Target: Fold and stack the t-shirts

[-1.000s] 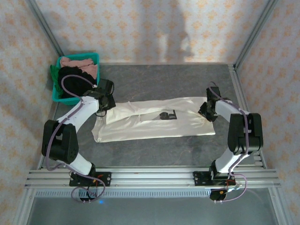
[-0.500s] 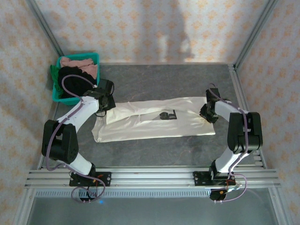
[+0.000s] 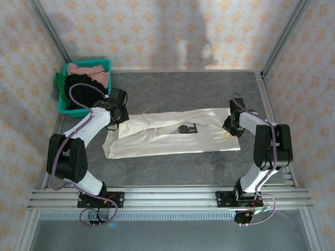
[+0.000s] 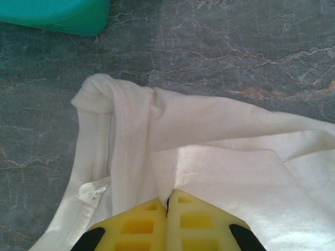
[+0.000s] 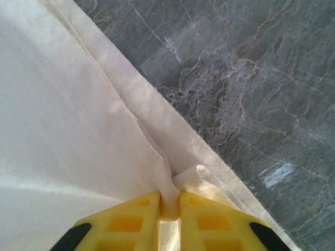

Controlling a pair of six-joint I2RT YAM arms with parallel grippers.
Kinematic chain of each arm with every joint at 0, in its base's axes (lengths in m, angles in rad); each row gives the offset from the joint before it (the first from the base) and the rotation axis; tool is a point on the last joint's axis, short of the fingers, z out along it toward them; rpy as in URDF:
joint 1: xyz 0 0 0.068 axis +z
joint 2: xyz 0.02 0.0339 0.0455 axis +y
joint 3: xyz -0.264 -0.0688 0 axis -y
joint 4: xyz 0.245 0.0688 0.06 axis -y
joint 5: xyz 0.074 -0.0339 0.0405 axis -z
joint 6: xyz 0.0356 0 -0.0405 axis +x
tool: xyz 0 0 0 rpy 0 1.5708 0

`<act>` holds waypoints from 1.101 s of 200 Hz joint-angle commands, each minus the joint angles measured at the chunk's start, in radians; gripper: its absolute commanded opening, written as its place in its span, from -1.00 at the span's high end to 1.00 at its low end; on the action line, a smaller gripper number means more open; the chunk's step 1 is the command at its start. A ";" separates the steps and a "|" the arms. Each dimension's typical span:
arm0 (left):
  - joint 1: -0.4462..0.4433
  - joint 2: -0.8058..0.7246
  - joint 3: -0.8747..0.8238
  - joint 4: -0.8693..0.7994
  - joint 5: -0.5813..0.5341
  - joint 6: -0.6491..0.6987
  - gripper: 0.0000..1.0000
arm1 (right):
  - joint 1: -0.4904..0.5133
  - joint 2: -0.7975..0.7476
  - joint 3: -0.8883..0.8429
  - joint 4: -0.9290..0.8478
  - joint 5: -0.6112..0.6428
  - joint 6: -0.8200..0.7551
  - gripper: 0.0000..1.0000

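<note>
Across mid-frame in the top view, on the grey table (image 3: 183,89): cream shirt (image 3: 167,138) spread lengthwise, partly folded, black print (image 3: 186,128) near its centre. Upper left, teal bin (image 3: 86,64) at the table's far corner, heaped with other shirts (image 3: 84,86): black, pink, green. Left gripper (image 4: 167,201) at the shirt's left end, jaws shut and empty above its cloth. Right gripper (image 5: 170,196) at the right end, jaws narrow, pinching a raised ridge of cloth by the edge.
</note>
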 commanded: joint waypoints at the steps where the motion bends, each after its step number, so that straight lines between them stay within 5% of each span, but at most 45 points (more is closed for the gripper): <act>1: 0.004 0.006 0.047 -0.045 -0.052 0.030 1.00 | 0.000 -0.005 0.036 -0.037 0.067 -0.006 0.81; 64: 0.006 0.009 0.142 -0.066 -0.051 0.070 1.00 | -0.003 -0.024 0.147 -0.095 0.078 -0.025 1.00; 120: 0.029 0.062 0.474 -0.122 -0.031 0.198 1.00 | -0.072 0.146 0.597 -0.212 0.014 -0.056 1.00; 180: -0.001 -0.230 -0.080 0.096 -0.009 0.144 1.00 | -0.109 0.108 0.339 -0.095 -0.076 -0.041 1.00; 220: -0.018 -0.364 -0.291 0.137 -0.016 0.086 1.00 | -0.136 0.082 0.212 -0.056 -0.084 -0.037 1.00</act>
